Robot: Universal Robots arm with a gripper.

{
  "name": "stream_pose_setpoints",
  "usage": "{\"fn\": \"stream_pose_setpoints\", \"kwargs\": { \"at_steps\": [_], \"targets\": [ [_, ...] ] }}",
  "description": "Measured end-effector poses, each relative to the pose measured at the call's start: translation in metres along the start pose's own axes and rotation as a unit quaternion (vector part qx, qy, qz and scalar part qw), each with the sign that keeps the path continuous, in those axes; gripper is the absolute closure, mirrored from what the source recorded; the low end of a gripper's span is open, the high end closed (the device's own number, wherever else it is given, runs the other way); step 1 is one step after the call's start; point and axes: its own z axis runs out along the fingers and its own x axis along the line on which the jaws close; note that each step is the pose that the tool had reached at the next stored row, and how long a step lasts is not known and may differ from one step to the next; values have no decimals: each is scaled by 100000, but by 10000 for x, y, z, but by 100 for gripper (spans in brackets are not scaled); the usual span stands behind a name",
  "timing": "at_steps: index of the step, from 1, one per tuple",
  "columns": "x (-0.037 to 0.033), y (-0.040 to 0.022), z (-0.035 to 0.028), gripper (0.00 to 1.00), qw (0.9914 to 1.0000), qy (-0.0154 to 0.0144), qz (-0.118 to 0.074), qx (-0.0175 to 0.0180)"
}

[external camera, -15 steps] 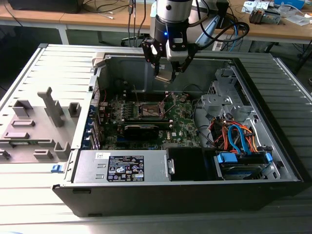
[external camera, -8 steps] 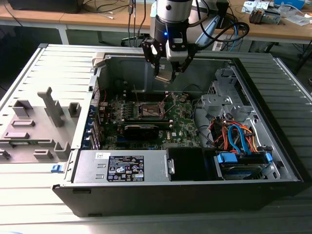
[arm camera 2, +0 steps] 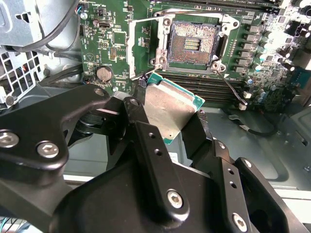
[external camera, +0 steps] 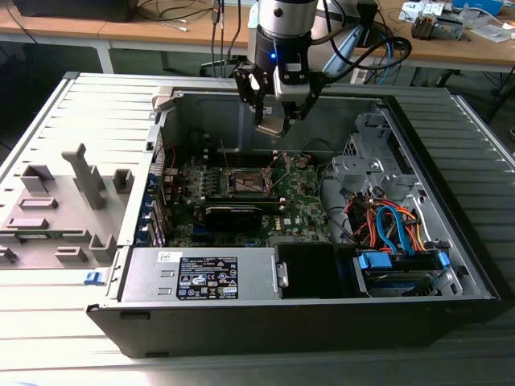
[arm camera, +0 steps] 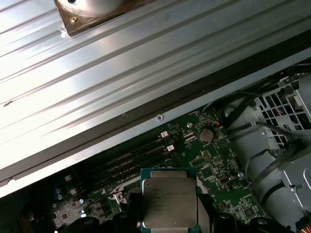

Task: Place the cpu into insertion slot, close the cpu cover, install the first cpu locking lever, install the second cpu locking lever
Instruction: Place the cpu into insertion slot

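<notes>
One tool (external camera: 273,119) grips the cpu (arm camera 2: 171,108) by its edges, above the open insertion slot (arm camera 2: 193,46) at its seven o'clock in the exterior view. Lowered tilted, the chip could seat crooked and damage the slot.

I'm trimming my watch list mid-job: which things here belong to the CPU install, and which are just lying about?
Part of the job:
gripper, shut on the cpu
insertion slot, uncovered
cpu cover, swung open beside the slot
locking lever

Just lying about:
power supply
drive cables
coin battery
grey fixture tray
</notes>
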Motion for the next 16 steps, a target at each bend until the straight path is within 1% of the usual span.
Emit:
{"fn": "stream_pose_setpoints", "kwargs": {
  "at_steps": [16],
  "targets": [
    [0,0,6,45,99998,-38,570,-13]
  ]
}}
